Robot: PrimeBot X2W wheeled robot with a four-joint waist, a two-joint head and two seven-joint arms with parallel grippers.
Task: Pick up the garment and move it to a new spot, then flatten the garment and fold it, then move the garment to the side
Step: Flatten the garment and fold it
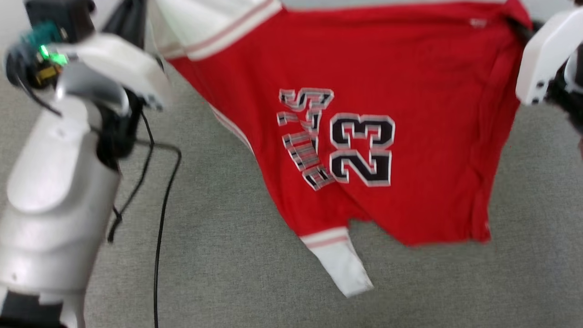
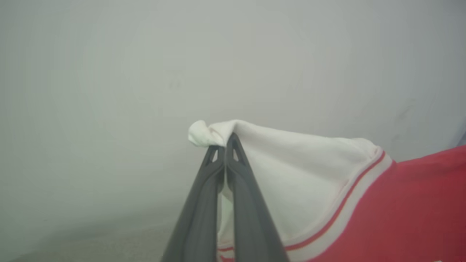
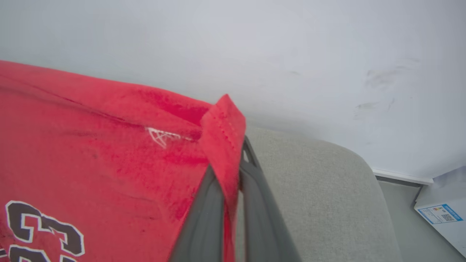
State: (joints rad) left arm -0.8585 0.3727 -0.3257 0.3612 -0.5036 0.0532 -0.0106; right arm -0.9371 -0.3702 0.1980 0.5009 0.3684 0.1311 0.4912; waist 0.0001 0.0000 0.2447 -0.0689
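Head view: garment (image 1: pixel 410 91) hangs upper-mid frame w/ left gripper (image 2: pixel 225 142) pinching its white sleeve (image 2: pixel 291 174), right gripper (image 3: pixel 235 156) clamped on red hem (image 3: pixel 222 127).

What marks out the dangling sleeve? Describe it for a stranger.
Above the grey fabric surface, the red garment hangs spread out in the air. Below its black "23", a white sleeve dangles at the bottom edge. Unlike the other white sleeve, pinched by the left gripper, nothing holds it.

The garment (image 1: pixel 410 68) runs off the head view's upper edge. The lettering (image 1: pixel 303 136) beside its 23 is too smeared to read, and the left arm (image 1: pixel 59 182) is blurred. The box (image 3: pixel 442 218) is cut by the right wrist view's corner, its label (image 3: pixel 439 214) illegibly small.
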